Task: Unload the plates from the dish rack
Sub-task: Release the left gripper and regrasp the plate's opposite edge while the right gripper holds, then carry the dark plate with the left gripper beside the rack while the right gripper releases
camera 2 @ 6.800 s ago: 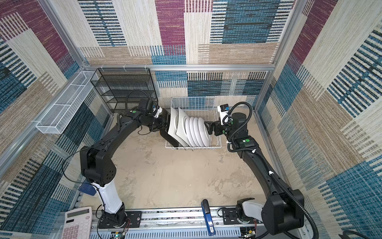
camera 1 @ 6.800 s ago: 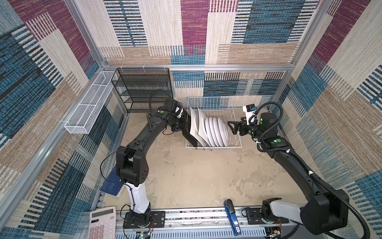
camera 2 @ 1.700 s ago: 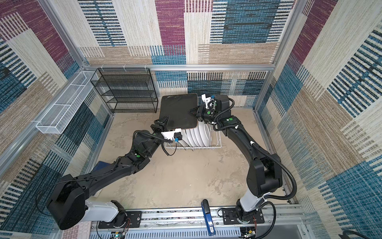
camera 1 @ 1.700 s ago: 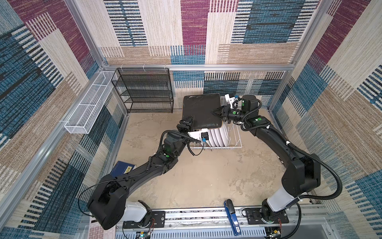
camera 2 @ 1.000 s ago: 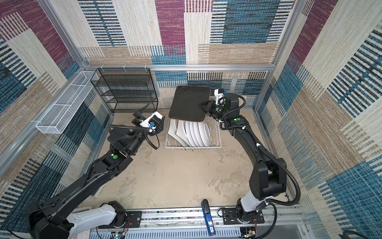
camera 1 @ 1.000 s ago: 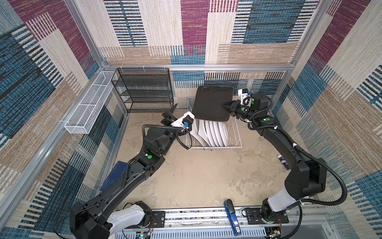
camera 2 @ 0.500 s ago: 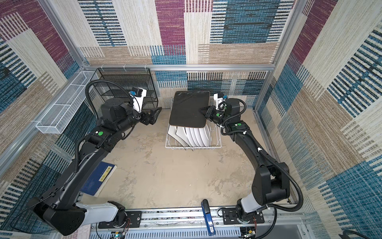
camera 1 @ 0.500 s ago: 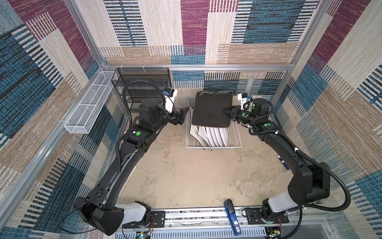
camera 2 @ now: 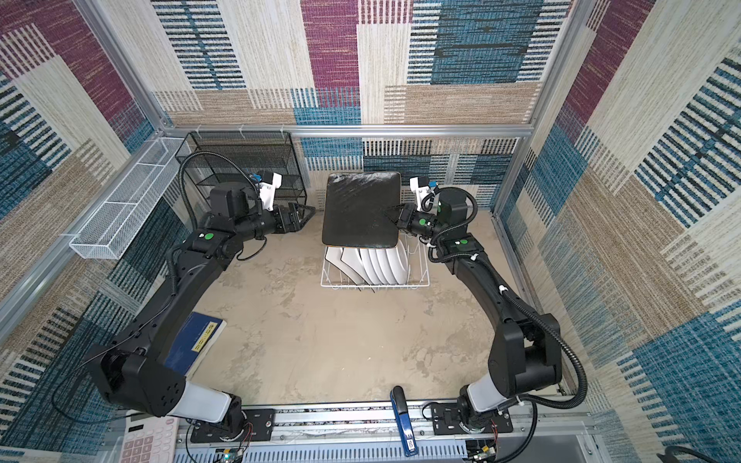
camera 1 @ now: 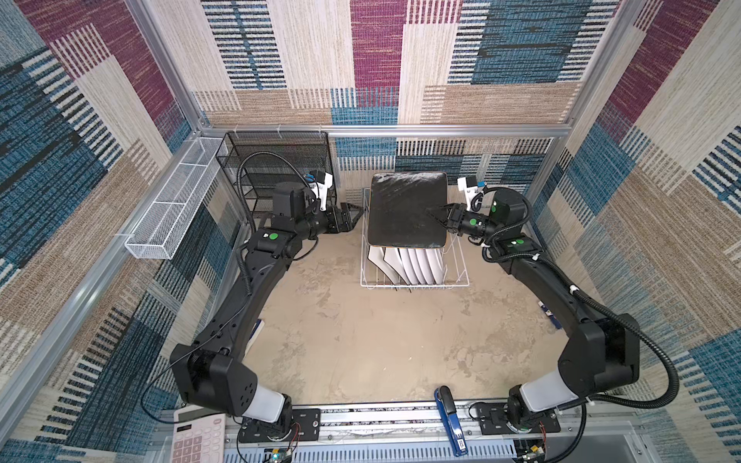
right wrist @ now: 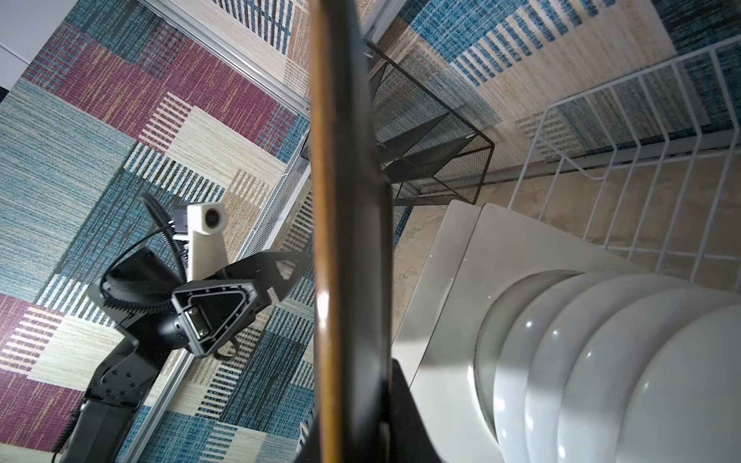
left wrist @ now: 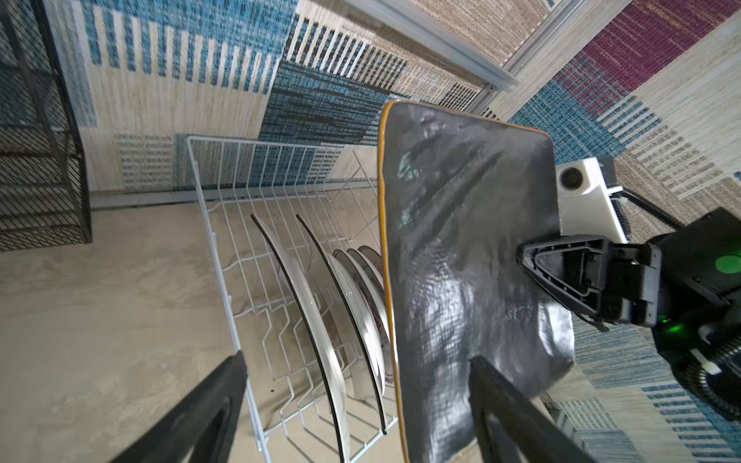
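R gripper (camera 1: 433,214) clamped tight on right edge of black-backed sq. plate (camera 1: 405,208), holding it above the dish rack (camera 1: 415,285), dark back up. L gripper (camera 1: 355,216) wide open, empty, just left of it. Other plates (camera 1: 417,264) upright in rack.

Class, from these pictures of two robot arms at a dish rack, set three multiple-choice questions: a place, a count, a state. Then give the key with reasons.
1. Where is the black-backed square plate?
A. in the air over the dish rack
B. standing in it
C. lying under it

2. How many square plates stand in the rack?
A. none
B. two
C. five

3. How is the left claw?
A. shut on the plate's edge
B. shut, empty
C. open, gripping nothing

Key:
1 A, the right claw holds it above the rack.
2 B, two show in the right wrist view.
3 C, its fingers stand wide apart.
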### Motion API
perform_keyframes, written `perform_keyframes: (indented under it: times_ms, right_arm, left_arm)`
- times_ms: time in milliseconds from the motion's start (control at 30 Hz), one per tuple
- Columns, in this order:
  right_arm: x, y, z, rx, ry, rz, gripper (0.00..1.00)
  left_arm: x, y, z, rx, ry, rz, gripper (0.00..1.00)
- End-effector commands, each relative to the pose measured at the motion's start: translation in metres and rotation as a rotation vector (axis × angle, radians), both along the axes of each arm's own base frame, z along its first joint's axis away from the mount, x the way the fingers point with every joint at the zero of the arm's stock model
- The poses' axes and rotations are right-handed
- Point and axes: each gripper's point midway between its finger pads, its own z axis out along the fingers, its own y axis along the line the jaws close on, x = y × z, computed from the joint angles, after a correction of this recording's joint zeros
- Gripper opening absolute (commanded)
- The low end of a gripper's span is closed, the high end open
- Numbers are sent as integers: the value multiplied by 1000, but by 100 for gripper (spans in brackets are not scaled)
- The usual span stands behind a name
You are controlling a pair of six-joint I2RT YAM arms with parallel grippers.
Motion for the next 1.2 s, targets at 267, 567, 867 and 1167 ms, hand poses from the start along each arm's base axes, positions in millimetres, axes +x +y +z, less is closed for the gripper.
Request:
perform_keyframes:
  times_ms: [267,567,867,1167]
  right_arm:
    - [-9,11,30,66,-138,113,0]
    - [-6,22,23,82,-116,158,0]
    - [0,38,16,84,-101,203,0]
    - [1,45,13,85,-99,208,0]
  left_arm:
    - [6,-50,0,-264,115,-271,84]
    - [-1,-61,-5,-316,153,-382,66]
    - [-10,-65,-8,-338,151,-436,45]
    - [-12,-64,-11,-334,155,-435,15]
